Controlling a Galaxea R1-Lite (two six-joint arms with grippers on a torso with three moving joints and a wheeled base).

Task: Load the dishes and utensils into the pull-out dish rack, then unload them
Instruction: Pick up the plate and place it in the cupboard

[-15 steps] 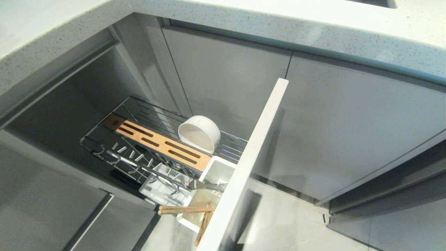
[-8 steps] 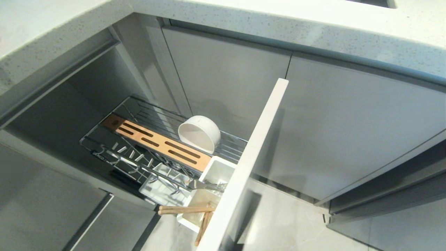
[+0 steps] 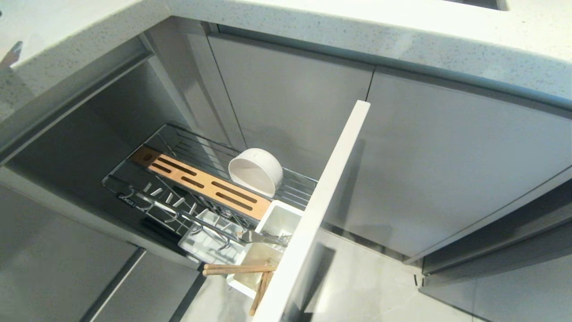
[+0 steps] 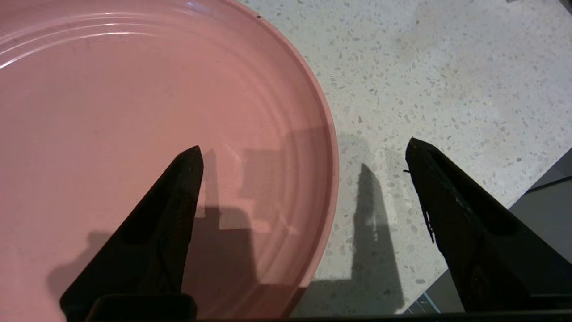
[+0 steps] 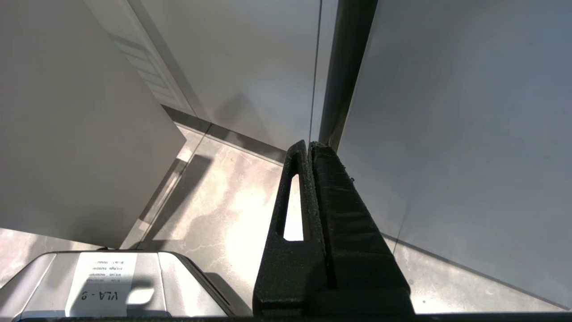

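The left gripper [image 4: 304, 152] is spread wide above the countertop [image 4: 447, 67], one finger over the salmon-pink plate [image 4: 134, 112], the other outside its rim, nothing held. Should the jaws be closed too shallowly, the slick rim could be lost. Bowl [image 3: 255, 171], spoon [image 3: 263, 238] and chopsticks [image 3: 237, 269] are seen in the pull-out dish rack [image 3: 178, 143]. The right gripper [image 5: 310, 179] is parked shut.
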